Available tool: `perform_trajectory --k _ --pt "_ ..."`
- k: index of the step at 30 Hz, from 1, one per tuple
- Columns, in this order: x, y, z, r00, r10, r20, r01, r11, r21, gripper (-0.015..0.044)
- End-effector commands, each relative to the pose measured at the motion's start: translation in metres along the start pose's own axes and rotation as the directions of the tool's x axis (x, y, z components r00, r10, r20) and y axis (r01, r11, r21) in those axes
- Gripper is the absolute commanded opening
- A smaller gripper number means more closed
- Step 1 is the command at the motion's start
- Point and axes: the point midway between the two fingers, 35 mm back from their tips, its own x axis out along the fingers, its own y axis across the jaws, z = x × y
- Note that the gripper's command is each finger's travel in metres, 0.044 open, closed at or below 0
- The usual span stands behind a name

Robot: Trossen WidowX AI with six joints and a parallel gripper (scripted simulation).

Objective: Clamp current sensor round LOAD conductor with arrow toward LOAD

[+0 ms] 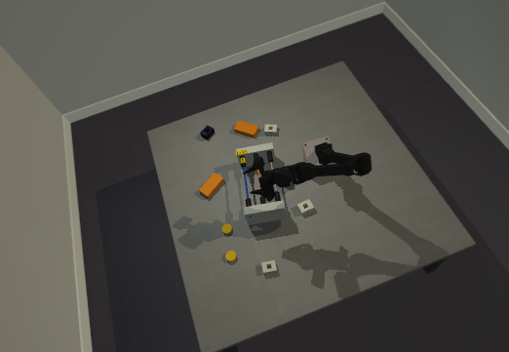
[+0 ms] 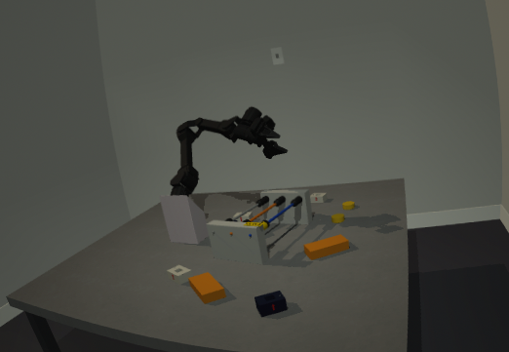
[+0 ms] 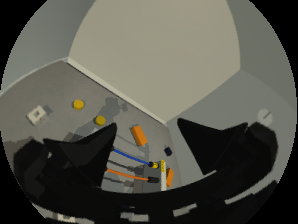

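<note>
My gripper (image 1: 248, 182) (image 2: 283, 143) (image 3: 147, 123) is wide open and empty, high above the conductor rack. The rack holds a blue conductor (image 1: 246, 186) (image 2: 284, 212) (image 3: 132, 157), an orange conductor (image 2: 263, 212) (image 3: 127, 174) and a grey one between two pale end panels. A yellow label (image 1: 242, 152) (image 2: 253, 224) (image 3: 163, 167) sits on one panel at the blue conductor's end; its text is unreadable. A dark navy block (image 1: 208, 133) (image 2: 263, 307) (image 3: 168, 151) with a top recess and a red mark stands apart from the rack; whether it is the open sensor is unclear. The arm hides part of the rack's near side.
Orange blocks (image 1: 246, 129) (image 1: 212, 185) (image 2: 327, 247) lie around the rack. Yellow discs (image 1: 227, 229) (image 1: 230, 255) lie beyond one end. White blocks with square holes (image 1: 311, 209) (image 1: 274, 268) (image 2: 172, 273) stand around it. The arm reaches over the rack from its pale base.
</note>
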Motion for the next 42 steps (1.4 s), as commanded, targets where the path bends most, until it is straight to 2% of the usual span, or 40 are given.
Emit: perform_trajectory --k 1,6,10,14,19,21,42 --pt "0.03 -0.028 -0.04 0.981 0.025 -0.194 -0.014 0.998 0.057 0.044" --pt "0.054 -0.067 -0.102 0.903 0.107 -0.416 -0.024 0.98 0.199 0.044" --pt "0.063 -0.094 -0.152 0.82 0.212 -0.532 -0.011 0.935 0.355 0.044" --pt "0.066 -0.114 -0.199 0.734 0.343 -0.586 0.029 0.846 0.532 0.044" --pt "0.063 -0.133 -0.253 0.652 0.509 -0.562 0.107 0.673 0.732 0.044" --pt "0.062 -0.135 -0.26 0.644 0.53 -0.552 0.119 0.643 0.757 0.044" --pt "0.061 -0.133 -0.26 0.639 0.534 -0.553 0.116 0.645 0.756 0.044"
